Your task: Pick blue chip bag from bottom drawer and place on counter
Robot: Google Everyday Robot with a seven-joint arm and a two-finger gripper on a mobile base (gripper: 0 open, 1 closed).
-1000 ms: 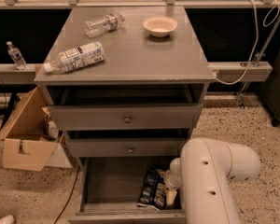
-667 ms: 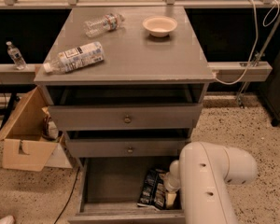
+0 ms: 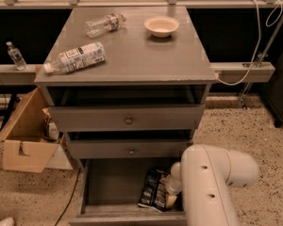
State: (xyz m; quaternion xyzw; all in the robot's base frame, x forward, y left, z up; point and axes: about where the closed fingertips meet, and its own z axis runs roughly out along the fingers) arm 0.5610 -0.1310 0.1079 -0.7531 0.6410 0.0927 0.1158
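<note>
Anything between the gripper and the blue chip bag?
No. In the camera view the gripper is down in the bottom drawer right beside the blue chip bag; nothing shows between them.

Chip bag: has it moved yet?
No. The bag still lies at the right side of the drawer, same as before. The hand is down in the drawer beside it.

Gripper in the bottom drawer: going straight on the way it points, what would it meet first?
Probably the blue chip bag: the gripper points down at its right edge inside the bottom drawer. Depth is unclear, so possibly the drawer floor beside it.
</note>
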